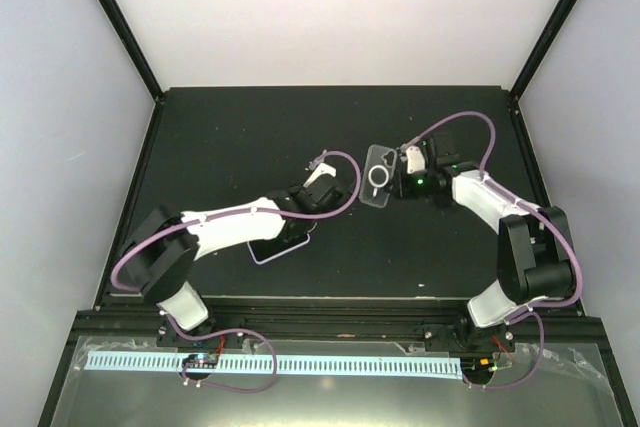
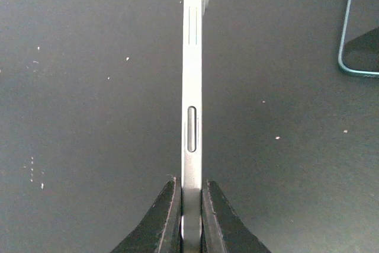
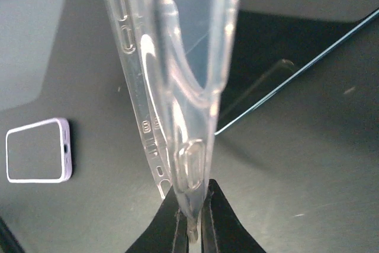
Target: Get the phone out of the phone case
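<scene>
Jaws of the left gripper (image 2: 190, 186) are pressing tight on one end of the phone (image 2: 190, 87), nearly closed on its thin silver edge. The phone is pointing away from the wrist, over the table (image 2: 89, 117). The right gripper (image 3: 192, 199) is pinching the rim of the clear case (image 3: 172, 57), jaws almost together, holding it edge-on above the table. The phone is sitting outside the case, each in its own gripper. A lavender-rimmed object (image 3: 35, 149) is lying flat under the left arm (image 1: 230, 222).
</scene>
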